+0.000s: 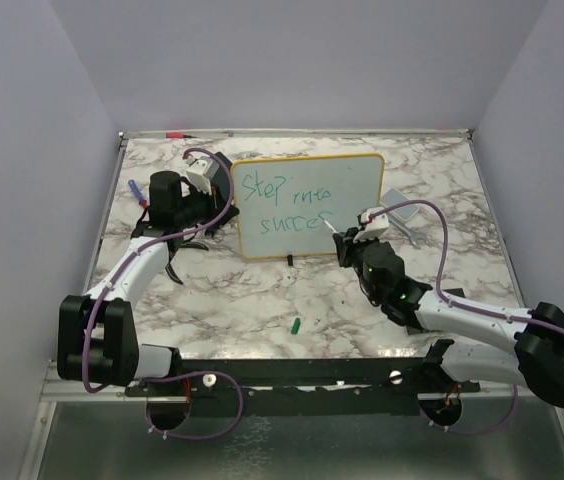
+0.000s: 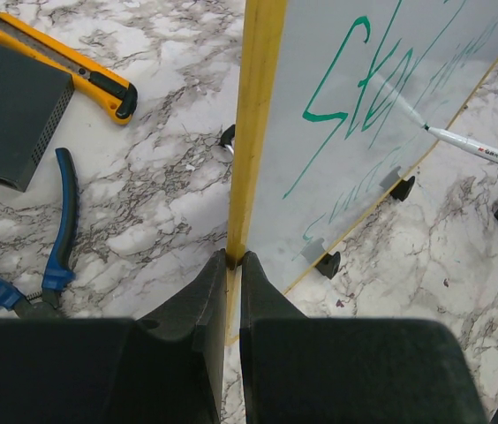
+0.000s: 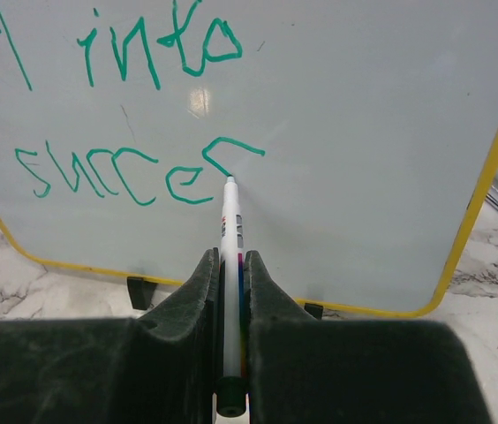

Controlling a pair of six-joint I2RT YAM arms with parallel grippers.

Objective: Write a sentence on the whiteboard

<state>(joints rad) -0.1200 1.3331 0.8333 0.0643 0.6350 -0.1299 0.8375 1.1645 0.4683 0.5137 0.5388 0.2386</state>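
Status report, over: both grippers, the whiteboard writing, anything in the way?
Left gripper shut on whiteboard frame. Right gripper shut on marker, tip on board. Sentence unfinished: "Step into succe", next letter begun. Nothing blocks the marker.

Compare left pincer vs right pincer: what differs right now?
1. Grip: the left pincer is shut on the whiteboard by its yellow frame; the right pincer is shut on a white marker.
2. Place: the left pincer sits at the board's side edge; the right pincer faces the writing side, with the marker tip touching the green sentence at its unfinished second line.
Shared: both are shut and have black fingers.
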